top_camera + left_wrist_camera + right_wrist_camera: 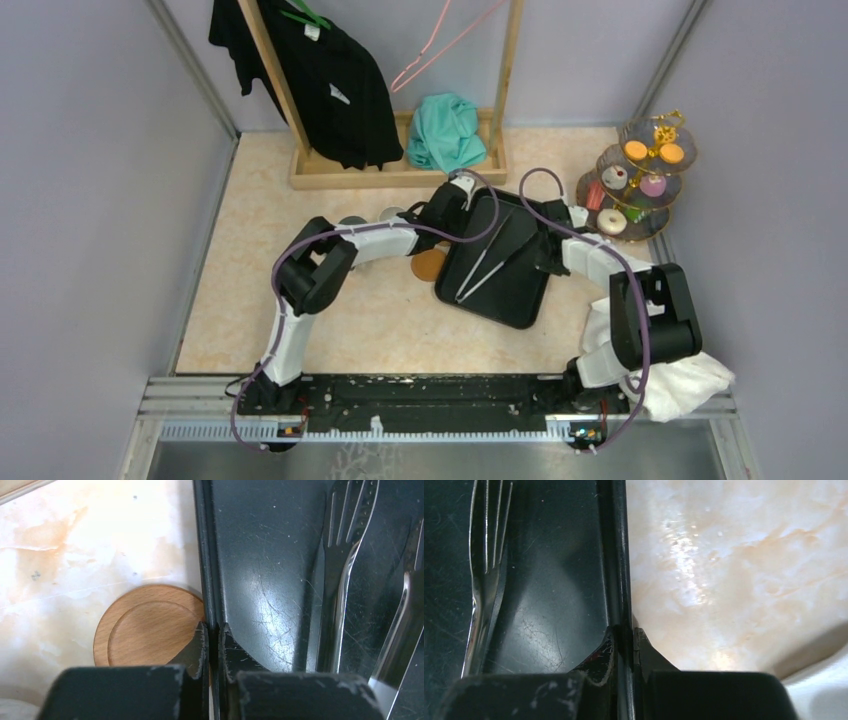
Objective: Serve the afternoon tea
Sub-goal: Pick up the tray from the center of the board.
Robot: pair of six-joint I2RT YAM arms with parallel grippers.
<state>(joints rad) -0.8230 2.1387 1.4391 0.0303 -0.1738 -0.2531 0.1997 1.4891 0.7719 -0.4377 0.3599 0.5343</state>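
On opposite rims of black tray [515, 290] | left claw [214, 632], right claw [625, 632] clamped shut | three-tier stand [640, 180] seen only overhead

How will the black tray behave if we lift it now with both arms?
Probably stiff: the tray looks rigid, so it should lift flat between the left gripper and right gripper, each shut on a thin rim. Its glossy floor suggests the loose tongs may slide if it tilts. Narrow rim grips could slip.
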